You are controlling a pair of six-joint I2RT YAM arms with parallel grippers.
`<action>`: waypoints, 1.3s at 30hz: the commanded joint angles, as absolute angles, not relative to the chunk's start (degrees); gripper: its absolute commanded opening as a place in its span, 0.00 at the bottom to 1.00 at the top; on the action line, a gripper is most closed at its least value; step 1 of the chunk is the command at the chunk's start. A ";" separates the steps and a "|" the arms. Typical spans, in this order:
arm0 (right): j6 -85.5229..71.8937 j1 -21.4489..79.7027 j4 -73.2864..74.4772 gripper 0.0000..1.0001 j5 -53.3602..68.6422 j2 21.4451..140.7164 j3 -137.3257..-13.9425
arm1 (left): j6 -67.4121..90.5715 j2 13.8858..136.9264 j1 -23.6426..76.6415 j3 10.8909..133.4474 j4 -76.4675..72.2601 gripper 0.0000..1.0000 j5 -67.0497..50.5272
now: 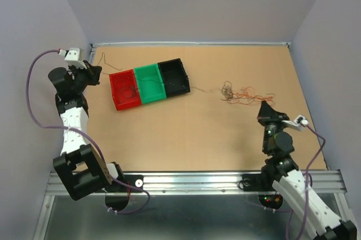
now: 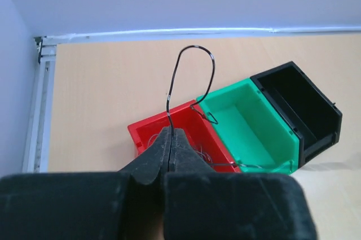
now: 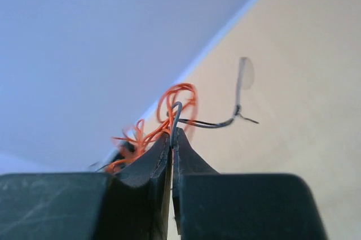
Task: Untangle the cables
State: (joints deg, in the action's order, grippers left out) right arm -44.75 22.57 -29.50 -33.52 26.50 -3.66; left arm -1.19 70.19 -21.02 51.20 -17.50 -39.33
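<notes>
Clamping a thin dark wire (image 2: 197,47) in the left gripper (image 2: 170,136), jaws pressed flat together on it, out left of the green bin (image 2: 248,130) and beyond the red one. Arcing that wire up from the fingertips, over and back down, its bent end hanging free in the air.

Sitting three in a row, touching: red bin left of the green bin, black bin (image 2: 316,110) right of it. Carrying a few thin loose strands in the red bin. Trailing one fine strand along the green bin's near edge. Reading too dark inside the black bin to tell its contents.

Pinching a grey wire (image 3: 176,113) in the right gripper (image 3: 171,138), jaws closed on it with barely a slit between them. Lying well right of the green bin on the table (image 1: 186,138): the main tangle (image 1: 234,93), orange and dark strands knotted together. Hovering at the tangle's far-right end, on the side away from the green bin. Bunching orange loops (image 3: 179,96) just past the fingertips in the right wrist view.
</notes>
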 commanded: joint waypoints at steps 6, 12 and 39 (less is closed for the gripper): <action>-48.78 22.06 -7.65 0.01 -46.85 3.51 2.99 | 5.45 63.20 -23.12 48.52 -24.96 0.00 -47.03; -48.17 22.06 -11.42 0.01 -43.34 16.77 0.18 | 4.14 58.45 -22.42 50.62 -23.65 0.00 -48.59; -40.34 22.06 -31.73 0.01 -27.07 33.75 0.18 | -5.09 70.66 -5.71 77.17 -6.94 0.00 -36.48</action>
